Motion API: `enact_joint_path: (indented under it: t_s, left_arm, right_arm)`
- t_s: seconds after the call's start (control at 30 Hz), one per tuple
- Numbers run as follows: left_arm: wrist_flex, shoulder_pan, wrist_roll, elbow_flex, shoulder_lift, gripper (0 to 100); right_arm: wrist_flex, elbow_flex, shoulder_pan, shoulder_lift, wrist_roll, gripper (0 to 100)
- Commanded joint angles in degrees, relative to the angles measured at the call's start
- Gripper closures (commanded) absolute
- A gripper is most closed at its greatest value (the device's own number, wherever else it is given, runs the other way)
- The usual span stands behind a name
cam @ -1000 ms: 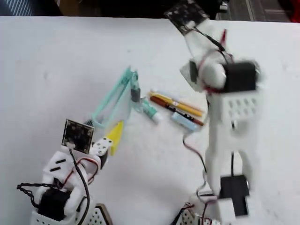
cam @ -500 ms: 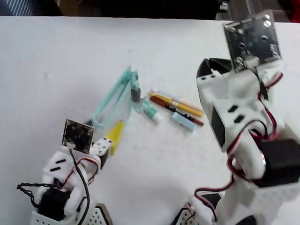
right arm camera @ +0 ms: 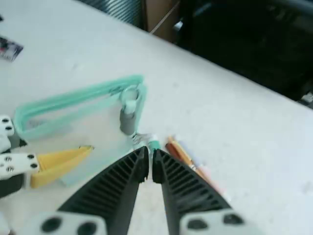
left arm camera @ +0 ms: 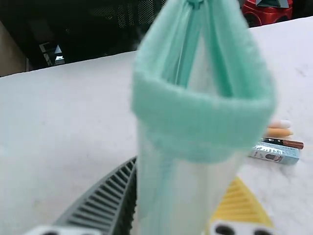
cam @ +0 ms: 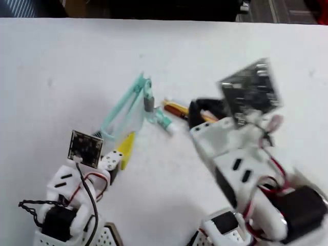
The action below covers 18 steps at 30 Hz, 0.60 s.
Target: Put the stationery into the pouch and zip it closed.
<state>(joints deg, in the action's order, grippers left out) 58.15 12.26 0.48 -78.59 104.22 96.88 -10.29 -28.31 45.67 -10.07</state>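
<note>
White surface (cam: pixel 61 61), dark room behind its far edge. The mint pouch (cam: pixel 125 110) sits left of the surface's middle, mouth open. Its near end is pinched in the left gripper (cam: pixel 123 142), jaws clenched on it, just as a second ago. The pens (cam: pixel 177 108) and a green-capped marker (cam: pixel 163 120) lie just beside the pouch, toward the right edge, unmoved. The right gripper (cam: pixel 197 110) has swung down from its raised pose and now hangs over the pens — jaws pressed together, empty.
</note>
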Motion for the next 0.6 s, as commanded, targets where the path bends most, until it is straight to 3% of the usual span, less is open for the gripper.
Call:
enact_joint_path:
  t_s: [0.0,0.2,0.3,0.57]
  left_arm:
    - [-0.1,0.8,0.3,0.7,-1.3,79]
    - [-0.1,0.9,2.0,1.0,-1.3,75]
    - [0.0,0.9,4.7,0.8,-1.3,72]
    - [0.0,0.9,3.5,0.8,-1.3,72]
  right_arm:
    - [-4.7,9.5,-7.0,6.0,0.5,98.1]
    - [-24.0,15.6,-13.7,12.4,1.0,98.1]
    - [-32.7,15.6,-15.4,12.6,6.8,98.1]
    - [-46.5,25.0,-15.7,9.1,12.3,98.1]
